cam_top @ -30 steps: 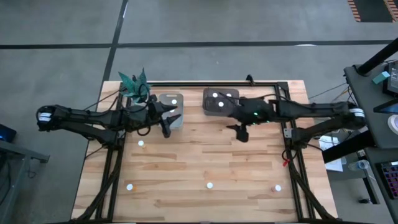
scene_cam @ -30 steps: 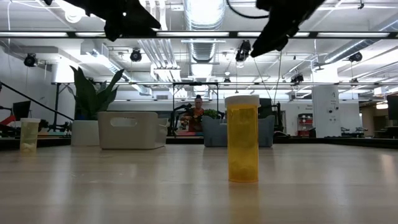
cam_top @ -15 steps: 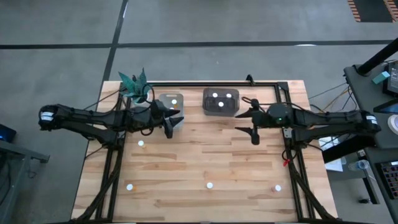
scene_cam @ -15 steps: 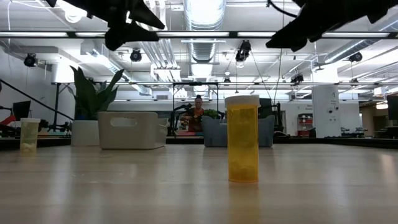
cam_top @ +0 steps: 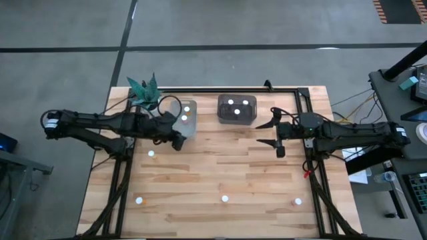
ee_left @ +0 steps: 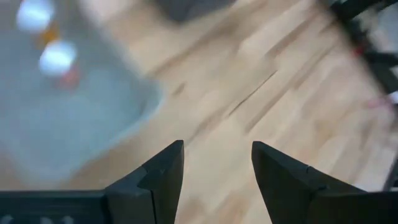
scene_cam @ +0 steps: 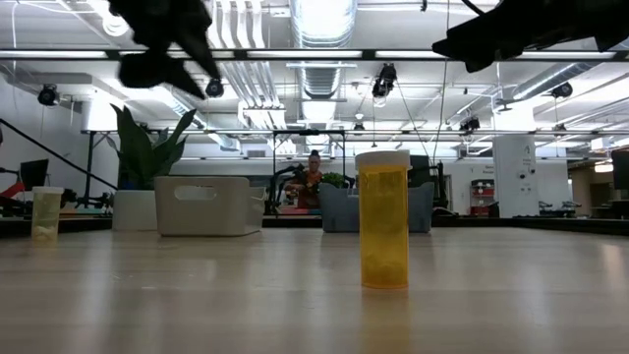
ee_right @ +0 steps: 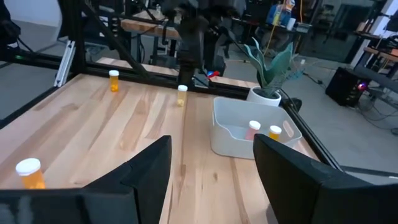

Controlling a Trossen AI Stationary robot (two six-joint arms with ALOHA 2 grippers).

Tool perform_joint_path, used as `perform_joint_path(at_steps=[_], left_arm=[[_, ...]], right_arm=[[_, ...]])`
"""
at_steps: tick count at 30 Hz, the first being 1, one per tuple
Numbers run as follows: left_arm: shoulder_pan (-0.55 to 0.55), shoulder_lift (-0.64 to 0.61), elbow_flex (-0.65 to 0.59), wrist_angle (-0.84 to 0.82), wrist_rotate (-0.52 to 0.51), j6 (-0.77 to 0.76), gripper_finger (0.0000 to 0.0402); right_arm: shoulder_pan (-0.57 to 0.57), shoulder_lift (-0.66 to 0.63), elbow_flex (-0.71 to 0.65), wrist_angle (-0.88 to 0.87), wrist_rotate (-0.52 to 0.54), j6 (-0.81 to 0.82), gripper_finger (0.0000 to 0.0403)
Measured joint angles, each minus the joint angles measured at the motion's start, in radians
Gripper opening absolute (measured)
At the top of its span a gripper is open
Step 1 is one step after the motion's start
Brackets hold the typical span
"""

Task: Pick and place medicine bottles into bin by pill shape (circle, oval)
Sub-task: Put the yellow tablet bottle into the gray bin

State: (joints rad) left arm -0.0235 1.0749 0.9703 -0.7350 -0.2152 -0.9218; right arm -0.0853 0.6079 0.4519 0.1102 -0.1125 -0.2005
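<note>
Several small orange bottles with white caps stand on the wooden table: one at mid-left (cam_top: 151, 154) and three along the near edge (cam_top: 139, 199), (cam_top: 225, 198), (cam_top: 297, 201). The middle one looms close in the low view (scene_cam: 383, 218). A light bin (cam_top: 185, 115) holds two bottles (ee_left: 57, 59). A dark bin (cam_top: 237, 111) holds three more. My left gripper (cam_top: 177, 139) is open and empty, just off the light bin's near edge. My right gripper (cam_top: 267, 133) is open and empty, to the right of the dark bin, above the table.
A small potted plant (cam_top: 145, 90) stands at the far left corner, beside the light bin. A black metal frame (cam_top: 307, 140) runs along the table's sides and back. Bare wood lies between the bins and the near row of bottles.
My right gripper has drawn away from the dark bin toward the table's right edge, staying open. My left gripper has pulled back a little from over the light bin toward the table's left and near side; two white caps now show in that bin.
</note>
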Motion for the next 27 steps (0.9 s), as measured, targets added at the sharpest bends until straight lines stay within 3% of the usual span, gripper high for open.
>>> perform_joint_path(at_steps=[4,11,18,27], left_arm=[[0.000,0.017,0.023,-0.220,0.064,-0.118,0.0173],[0.000,0.025,-0.036,-0.440,0.165,-0.258,0.0173],[0.000,0.025,-0.128,-0.458,0.226,-0.303,0.0173],[0.000,0.031,-0.202,-0.457,0.224,-0.306,0.0173]], right_arm=[[0.000,0.003,0.000,0.000,0.000,-0.001,0.0219],[0.000,0.003,0.000,0.000,0.000,0.007,0.0219],[0.000,0.003,0.000,-0.001,0.000,0.008,0.0219],[0.000,0.003,-0.003,-0.003,0.000,0.008,0.0219]])
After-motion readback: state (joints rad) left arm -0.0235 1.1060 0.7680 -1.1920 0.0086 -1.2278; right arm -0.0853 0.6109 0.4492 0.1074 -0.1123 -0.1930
